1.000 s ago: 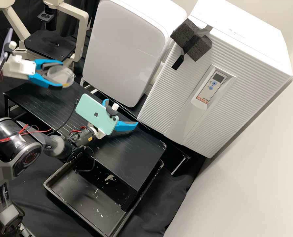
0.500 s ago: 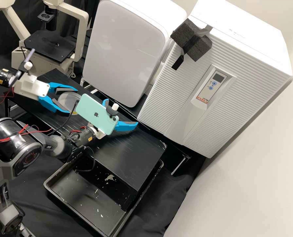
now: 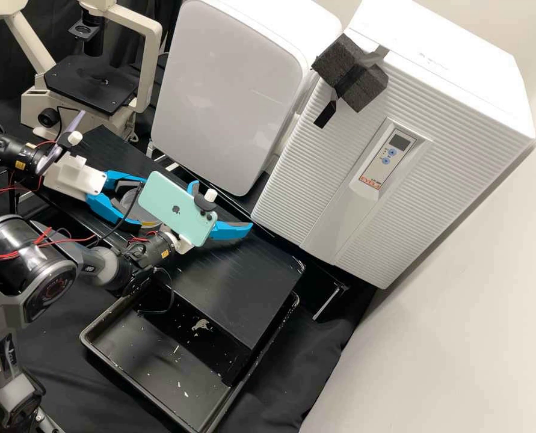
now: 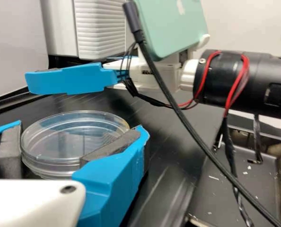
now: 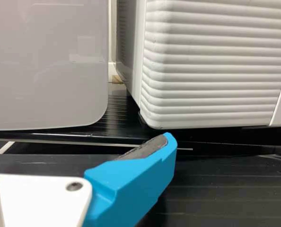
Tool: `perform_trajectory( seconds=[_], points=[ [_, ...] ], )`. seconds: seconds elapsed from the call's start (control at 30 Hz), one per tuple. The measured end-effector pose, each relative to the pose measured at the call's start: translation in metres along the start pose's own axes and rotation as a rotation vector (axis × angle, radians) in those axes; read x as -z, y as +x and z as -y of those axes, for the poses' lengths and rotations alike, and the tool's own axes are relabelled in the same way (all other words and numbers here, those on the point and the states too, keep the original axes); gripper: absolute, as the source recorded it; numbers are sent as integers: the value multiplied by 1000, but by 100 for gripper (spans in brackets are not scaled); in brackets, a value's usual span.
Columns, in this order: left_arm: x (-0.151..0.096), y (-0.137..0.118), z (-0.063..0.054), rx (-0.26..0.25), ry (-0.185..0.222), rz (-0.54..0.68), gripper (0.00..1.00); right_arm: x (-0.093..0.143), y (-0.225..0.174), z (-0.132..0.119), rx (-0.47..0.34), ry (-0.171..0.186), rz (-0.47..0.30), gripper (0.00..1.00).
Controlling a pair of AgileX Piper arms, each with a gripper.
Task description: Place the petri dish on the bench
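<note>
While right tool [image 3: 222, 204] gapes wide | left tool [image 3: 148, 202], part-open, grips petri dish [image 4: 67, 137]

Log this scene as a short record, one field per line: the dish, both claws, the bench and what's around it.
object: clear petri dish
held by: left claw, closed on its sides
dish position: low over the bench; contact unclear
right claw: right claw, open, nothing gripped
on right arm: mint green phone
beside bench: dark tray with pale scraps
background: microscope, ribbed white cabinet
</note>
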Motion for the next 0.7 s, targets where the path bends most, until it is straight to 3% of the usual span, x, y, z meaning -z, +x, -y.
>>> perform_trajectory(
  seconds=[0.37,0.4,0.7],
  points=[
    [7,8,2,-27,13,-17,0,0,0,0,0,0,0,100],
    [7,9,2,-28,14,-17,100,0,0,0,0,0,0,100],
    [8,9,2,-33,21,-18,100,0,0,0,0,0,0,100]
  ],
)
